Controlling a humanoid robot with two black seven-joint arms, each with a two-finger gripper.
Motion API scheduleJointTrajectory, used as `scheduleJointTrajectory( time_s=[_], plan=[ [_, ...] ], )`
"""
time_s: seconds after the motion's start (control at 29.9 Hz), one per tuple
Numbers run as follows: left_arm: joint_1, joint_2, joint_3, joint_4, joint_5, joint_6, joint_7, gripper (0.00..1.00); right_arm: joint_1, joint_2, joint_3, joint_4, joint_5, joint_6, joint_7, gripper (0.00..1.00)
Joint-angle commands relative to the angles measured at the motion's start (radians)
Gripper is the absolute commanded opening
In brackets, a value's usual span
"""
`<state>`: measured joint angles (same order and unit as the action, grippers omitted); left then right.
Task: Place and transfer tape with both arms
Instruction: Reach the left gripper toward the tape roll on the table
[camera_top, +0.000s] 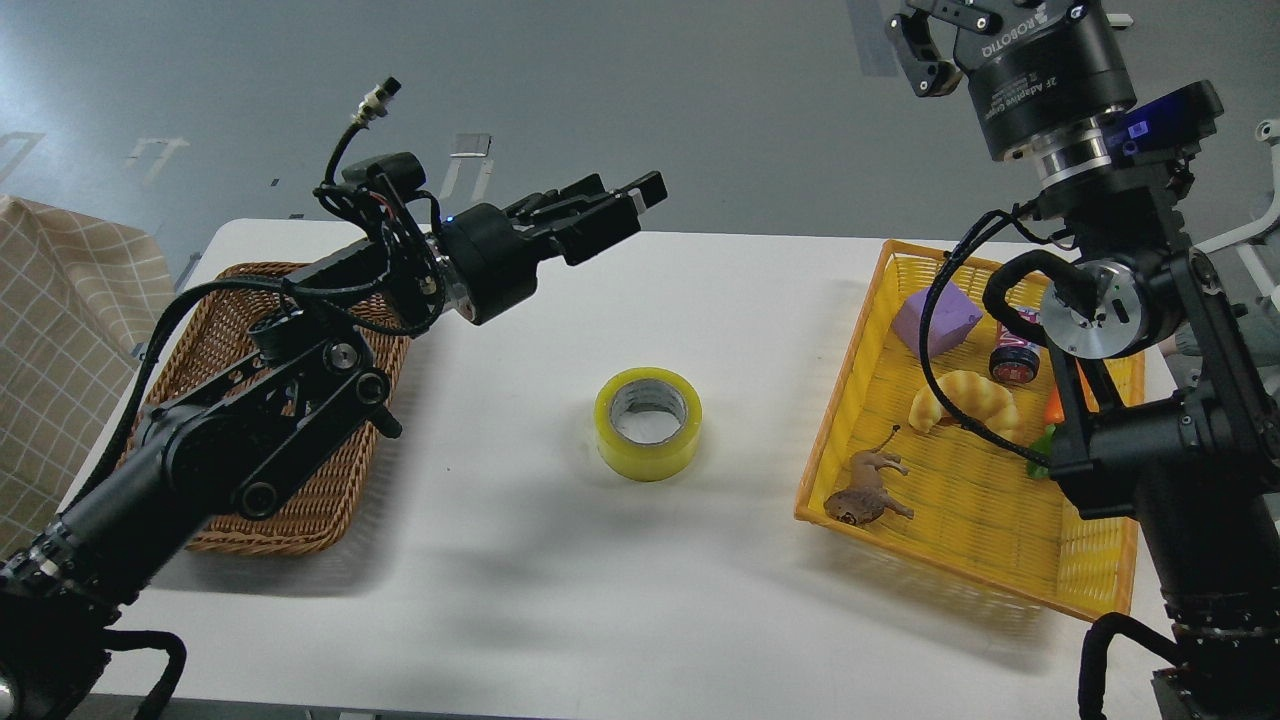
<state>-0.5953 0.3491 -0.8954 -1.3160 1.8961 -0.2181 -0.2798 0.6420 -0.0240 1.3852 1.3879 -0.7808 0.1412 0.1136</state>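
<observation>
The tape (648, 423), a wide yellowish roll with a grey-white core, lies flat in the middle of the white table (620, 580). My left gripper (628, 210) reaches in from the left, pointing right, above the table behind and a little left of the tape; its fingers stand wide apart and hold nothing. My right gripper (958, 28) is raised at the top right, far from the tape. Its fingertips are cut off by the frame edge; only one finger (915, 55) shows.
A brown wicker basket (350, 470) sits at the left under my left arm. A yellow basket (845, 400) at the right holds a purple block (935, 318), a croissant toy (965, 398), a lion figure (868, 488) and a small jar (1015, 358). A checked cloth (60, 330) hangs at the far left.
</observation>
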Motion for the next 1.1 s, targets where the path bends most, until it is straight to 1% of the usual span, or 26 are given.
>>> scheduleJointTrajectory(
  time_s=[0.0, 0.07, 0.1, 0.13, 0.17, 0.2, 0.27, 0.3, 0.37, 0.4, 0.47, 0.5, 0.57, 0.63, 0.7, 0.77, 0.8, 0.94, 1.07],
  plan=[
    [-0.006, -0.002, 0.038, 0.044, 0.083, 0.003, -0.018, 0.97, -0.001, 0.001, -0.001, 0.007, 0.000, 0.000, 0.000, 1.00],
    [-0.020, -0.001, 0.081, 0.090, 0.121, 0.025, -0.038, 0.97, -0.001, 0.001, -0.001, 0.007, 0.000, 0.000, 0.000, 1.00],
    [-0.030, -0.001, 0.119, 0.124, 0.145, 0.054, -0.064, 0.97, -0.001, 0.001, 0.000, 0.008, 0.000, 0.000, 0.000, 1.00],
    [-0.035, -0.001, 0.140, 0.142, 0.158, 0.074, -0.077, 0.97, 0.001, 0.001, 0.000, 0.008, 0.000, 0.000, 0.000, 1.00],
    [-0.049, -0.001, 0.182, 0.179, 0.185, 0.116, -0.105, 0.97, 0.001, -0.001, 0.000, 0.010, 0.000, 0.000, 0.000, 1.00],
    [-0.067, -0.001, 0.223, 0.220, 0.205, 0.155, -0.123, 0.97, 0.001, -0.002, 0.000, 0.014, 0.000, 0.000, 0.000, 1.00],
    [-0.096, -0.001, 0.289, 0.274, 0.213, 0.193, -0.137, 0.97, -0.001, -0.008, 0.000, 0.022, 0.000, 0.000, 0.000, 1.00],
    [-0.096, -0.001, 0.289, 0.274, 0.213, 0.194, -0.137, 0.97, -0.001, -0.008, 0.000, 0.022, 0.000, 0.000, 0.000, 1.00],
    [-0.130, -0.004, 0.369, 0.326, 0.213, 0.224, -0.150, 0.97, -0.005, -0.011, 0.000, 0.028, 0.000, 0.000, 0.000, 1.00],
    [-0.135, -0.004, 0.386, 0.339, 0.213, 0.233, -0.153, 0.97, -0.005, -0.011, 0.000, 0.028, 0.000, 0.000, 0.000, 1.00],
    [-0.158, -0.012, 0.441, 0.401, 0.213, 0.265, -0.159, 0.97, -0.005, -0.011, 0.002, 0.030, 0.000, 0.000, 0.000, 1.00],
    [-0.158, -0.012, 0.441, 0.402, 0.213, 0.266, -0.159, 0.97, -0.005, -0.011, 0.002, 0.030, 0.000, 0.000, 0.000, 1.00],
    [-0.173, -0.018, 0.476, 0.445, 0.210, 0.284, -0.171, 0.97, -0.005, -0.011, 0.002, 0.030, 0.000, 0.000, 0.001, 1.00],
    [-0.175, -0.024, 0.521, 0.487, 0.207, 0.313, -0.197, 0.97, -0.005, -0.011, 0.002, 0.028, 0.000, 0.000, 0.001, 1.00],
    [-0.175, -0.033, 0.561, 0.526, 0.202, 0.338, -0.209, 0.97, -0.005, -0.010, 0.002, 0.031, 0.000, 0.000, 0.001, 1.00],
    [-0.176, -0.038, 0.576, 0.558, 0.201, 0.353, -0.209, 0.95, -0.004, -0.010, 0.003, 0.034, 0.000, 0.000, 0.001, 1.00],
    [-0.178, -0.051, 0.578, 0.578, 0.201, 0.365, -0.209, 0.93, -0.004, -0.011, 0.002, 0.037, 0.000, 0.000, 0.001, 1.00],
    [-0.176, -0.073, 0.585, 0.590, 0.201, 0.384, -0.209, 0.92, -0.004, -0.011, 0.002, 0.034, 0.000, 0.000, 0.001, 1.00],
    [-0.181, -0.091, 0.586, 0.612, 0.199, 0.385, -0.209, 0.92, -0.005, -0.011, -0.001, 0.034, -0.001, 0.000, 0.001, 1.00]
  ],
)
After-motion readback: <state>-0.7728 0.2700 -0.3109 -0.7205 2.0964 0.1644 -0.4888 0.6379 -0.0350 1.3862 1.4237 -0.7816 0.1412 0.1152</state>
